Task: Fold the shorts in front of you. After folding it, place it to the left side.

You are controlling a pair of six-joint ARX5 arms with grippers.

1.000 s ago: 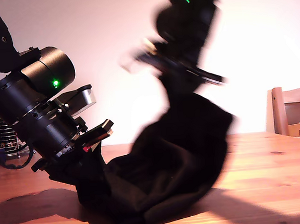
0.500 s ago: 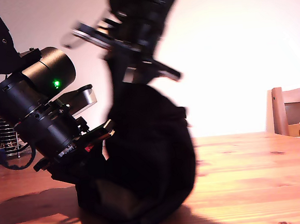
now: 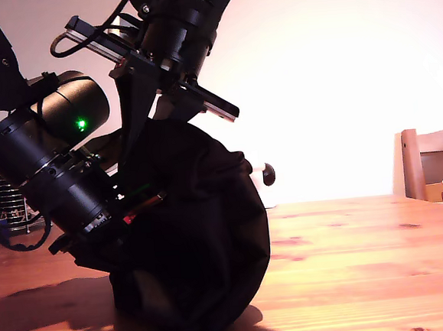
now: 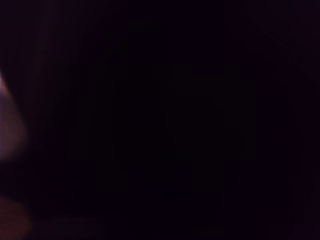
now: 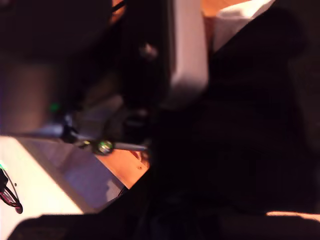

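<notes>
The shorts (image 3: pixel 192 237) stood as a tall black bundle on the wooden tabletop (image 3: pixel 368 269) toward the exterior view's left, lower edge resting on the wood and upper part lifted and draped between 2 arms. The upper arm's end effector (image 3: pixel 172 102) sat at the top of the cloth and appeared to carry that raised edge; the lower arm (image 3: pixel 49 171) pressed in at the bundle's side from the exterior view's left.

By my judgement the fold was being carried over. To do it well, the raised edge should travel fully across and be laid flat on the lower layer, with the other hold keeping the base pinned so nothing bunches.

Much was hidden. My first wrist view was almost wholly black, so I could not tell which arm it rode on, nor whether my first end effector was open or closed. My second wrist view showed dark cloth (image 5: pixel 250 125) beside blurred arm hardware, with no jaws visible; its state was likewise unclear. A chair back (image 3: pixel 432 160) stood at the exterior view's right edge.
</notes>
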